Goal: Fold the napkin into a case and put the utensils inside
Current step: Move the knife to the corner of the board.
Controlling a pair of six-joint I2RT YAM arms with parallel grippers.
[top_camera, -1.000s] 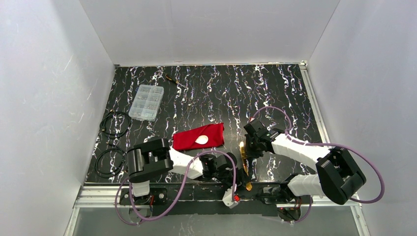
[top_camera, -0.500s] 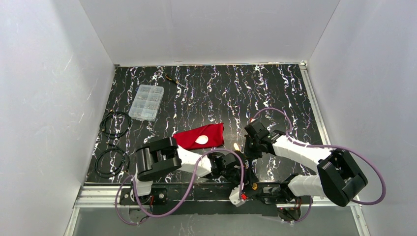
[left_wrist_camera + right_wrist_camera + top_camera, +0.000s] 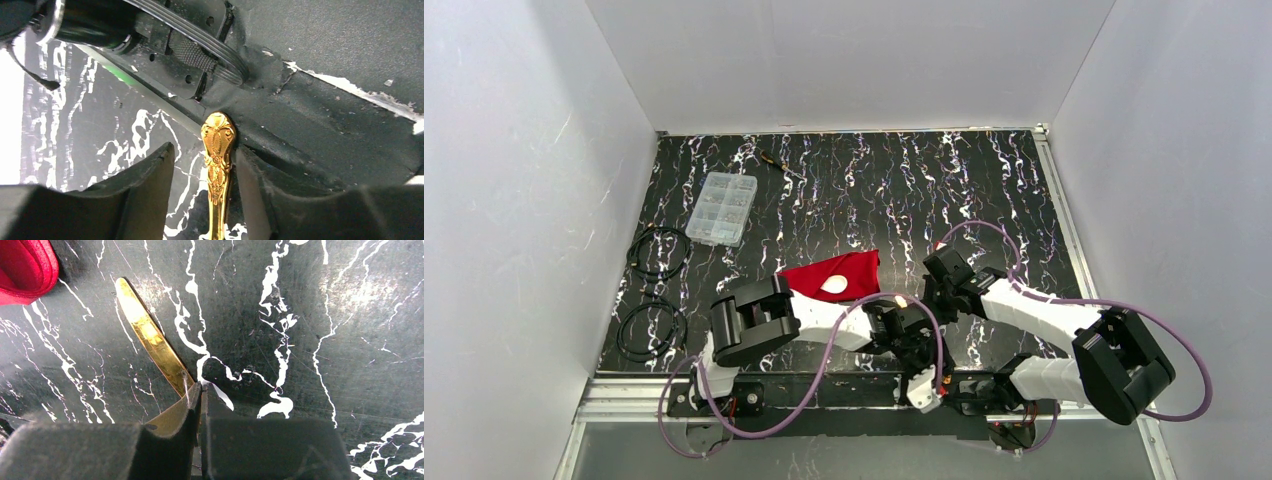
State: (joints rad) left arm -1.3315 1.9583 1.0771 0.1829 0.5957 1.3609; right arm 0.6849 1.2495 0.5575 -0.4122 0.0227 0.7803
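The red napkin (image 3: pixel 829 277) lies folded into a narrow case at mid-table, with the white spoon's bowl (image 3: pixel 834 284) on it. One corner of the napkin shows in the right wrist view (image 3: pixel 22 270). The yellow-gold utensil (image 3: pixel 901 299) lies just right of it. My right gripper (image 3: pixel 927 293) (image 3: pixel 200 385) is shut on the gold utensil's blade (image 3: pixel 150 340), low over the table. My left gripper (image 3: pixel 919 345) (image 3: pixel 204 150) is open, and its jaws straddle the utensil's ornate handle (image 3: pixel 218 145), which lies close to the right finger (image 3: pixel 255 195).
A clear plastic compartment box (image 3: pixel 721 208) stands at the back left, and a thin black-and-yellow tool (image 3: pixel 774 160) lies near the back wall. Two black cable coils (image 3: pixel 659 252) (image 3: pixel 646 328) lie at the left. White walls enclose the table; the metal rail (image 3: pixel 624 395) runs along the front.
My left arm has reached rightward, bringing its open jaws around the gold handle. The utensil's tip has swung left toward the napkin with my right gripper.
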